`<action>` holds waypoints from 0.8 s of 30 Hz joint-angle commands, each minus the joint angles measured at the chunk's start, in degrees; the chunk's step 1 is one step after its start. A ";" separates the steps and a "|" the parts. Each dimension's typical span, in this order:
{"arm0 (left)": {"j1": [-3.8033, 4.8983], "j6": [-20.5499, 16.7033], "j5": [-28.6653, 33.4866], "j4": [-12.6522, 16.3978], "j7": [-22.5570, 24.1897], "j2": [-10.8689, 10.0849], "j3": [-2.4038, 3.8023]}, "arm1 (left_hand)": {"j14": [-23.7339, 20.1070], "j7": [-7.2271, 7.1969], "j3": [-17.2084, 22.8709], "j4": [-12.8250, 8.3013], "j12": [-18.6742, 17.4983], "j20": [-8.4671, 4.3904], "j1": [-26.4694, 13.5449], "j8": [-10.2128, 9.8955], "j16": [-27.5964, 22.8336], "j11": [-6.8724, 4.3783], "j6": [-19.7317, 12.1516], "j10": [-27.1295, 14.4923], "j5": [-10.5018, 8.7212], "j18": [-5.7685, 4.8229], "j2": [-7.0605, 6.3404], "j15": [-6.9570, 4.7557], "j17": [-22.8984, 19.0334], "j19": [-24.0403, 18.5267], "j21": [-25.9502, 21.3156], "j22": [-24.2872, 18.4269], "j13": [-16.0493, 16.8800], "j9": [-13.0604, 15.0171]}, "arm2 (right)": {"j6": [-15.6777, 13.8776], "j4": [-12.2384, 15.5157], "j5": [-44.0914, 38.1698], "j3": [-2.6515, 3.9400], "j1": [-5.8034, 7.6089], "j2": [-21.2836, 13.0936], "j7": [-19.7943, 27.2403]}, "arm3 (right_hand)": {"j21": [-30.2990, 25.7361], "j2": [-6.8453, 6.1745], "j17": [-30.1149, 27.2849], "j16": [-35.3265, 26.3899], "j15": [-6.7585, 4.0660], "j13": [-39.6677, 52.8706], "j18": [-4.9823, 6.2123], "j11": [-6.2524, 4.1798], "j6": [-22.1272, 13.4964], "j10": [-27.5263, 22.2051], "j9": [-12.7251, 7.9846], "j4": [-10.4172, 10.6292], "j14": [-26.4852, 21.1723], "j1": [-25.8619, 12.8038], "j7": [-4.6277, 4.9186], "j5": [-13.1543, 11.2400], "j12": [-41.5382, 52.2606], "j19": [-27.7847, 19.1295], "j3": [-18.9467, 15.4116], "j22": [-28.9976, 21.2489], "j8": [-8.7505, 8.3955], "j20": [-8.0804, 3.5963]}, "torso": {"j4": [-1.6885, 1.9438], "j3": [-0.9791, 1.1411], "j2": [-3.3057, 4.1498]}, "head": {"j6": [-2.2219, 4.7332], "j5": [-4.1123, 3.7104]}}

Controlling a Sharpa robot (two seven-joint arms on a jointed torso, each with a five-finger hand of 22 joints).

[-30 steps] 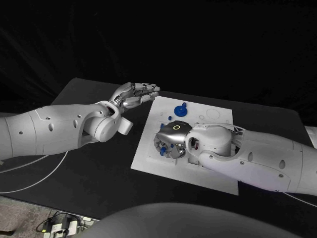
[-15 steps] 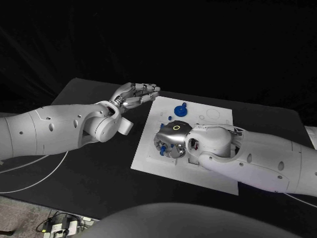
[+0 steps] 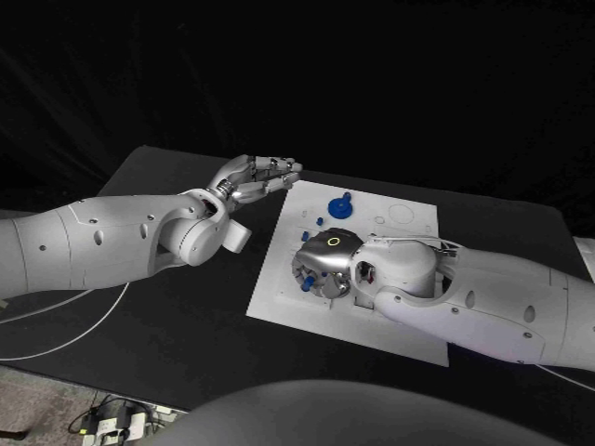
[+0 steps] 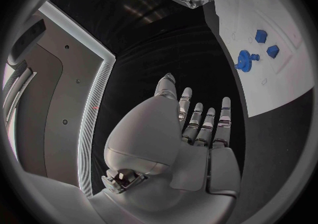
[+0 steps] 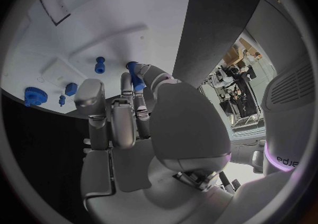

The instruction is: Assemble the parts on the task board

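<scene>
Task board (image 3: 407,219), your landmark, is a white plate lying flat in the middle of the black table (image 3: 164,307), turned at a slant. You have the robot's right arm (image 3: 512,297) crossing the near part of the board from the right. Its right hand (image 3: 319,267) is down on the board's left half, fingers curled, and the right wrist view shows a small blue peg (image 5: 137,79) pinched between its fingertips, close over the white surface. Your robot's left arm (image 3: 97,243) stays off the board, over the table on its left side. The left hand (image 3: 255,177) hovers just beyond the board's far left corner, open and holding nothing, fingers straight and close together. On the board's far part, beyond the right hand, stands a blue gear (image 3: 339,206). Beside the gear lie smaller blue parts: a blue block (image 5: 71,89), a tiny blue piece (image 5: 61,99) and a short blue pin (image 5: 100,64).
</scene>
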 commanded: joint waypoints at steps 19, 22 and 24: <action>-0.03 1.14 0.19 -0.01 0.04 0.27 0.05 | 0.19 0.11 -0.03 -0.12 0.24 -0.09 0.57 0.32 0.18 0.14 0.27 0.11 0.28 -0.96 0.11 -0.19 0.01 0.27 0.29 -0.10 0.05 0.01 | 0.43 -0.21 -1.04 -0.06 -0.67 -0.68 -0.74 | -5.68 -1.74 -3.04 -2.03 2.16 0.63 0.27 2.73 -13.76 -13.04 -5.27 1.00 -2.58 -3.04 -3.90 -9.98 -5.14 -3.74 -0.86 5.52 -10.46 1.37 | 0.04 0.00 -0.04 | 0.00 0.25; -0.03 1.13 0.19 0.03 0.03 0.23 0.05 | 0.19 0.11 -0.03 -0.12 0.24 -0.09 0.57 0.32 0.18 0.14 0.27 0.11 0.28 -0.96 0.11 -0.19 0.01 0.27 0.29 -0.10 0.05 0.01 | -1.18 0.01 -1.01 -0.06 -0.68 -1.27 -0.65 | -8.62 -1.78 -4.55 -2.91 2.83 -0.07 0.69 3.53 -17.62 -18.31 -8.20 1.45 -3.96 -3.24 -5.59 -13.28 -7.18 -5.37 -3.16 4.89 -12.85 2.30 | 0.04 0.02 -0.01 | 0.00 0.32; -0.03 1.09 0.19 0.07 0.04 0.18 0.05 | 0.19 0.11 -0.03 -0.12 0.24 -0.09 0.57 0.32 0.18 0.14 0.27 0.11 0.28 -0.96 0.11 -0.19 0.01 0.27 0.29 -0.10 0.05 0.01 | -2.90 0.41 -0.96 -0.06 -0.69 -2.02 -0.47 | -10.42 -1.81 -5.39 -3.33 3.34 -0.62 1.04 3.93 -20.27 -21.28 -10.63 2.57 -4.77 -2.83 -6.59 -15.24 -8.01 -6.23 -6.07 4.58 -12.86 2.79 | 0.01 0.01 -0.01 | 0.00 0.32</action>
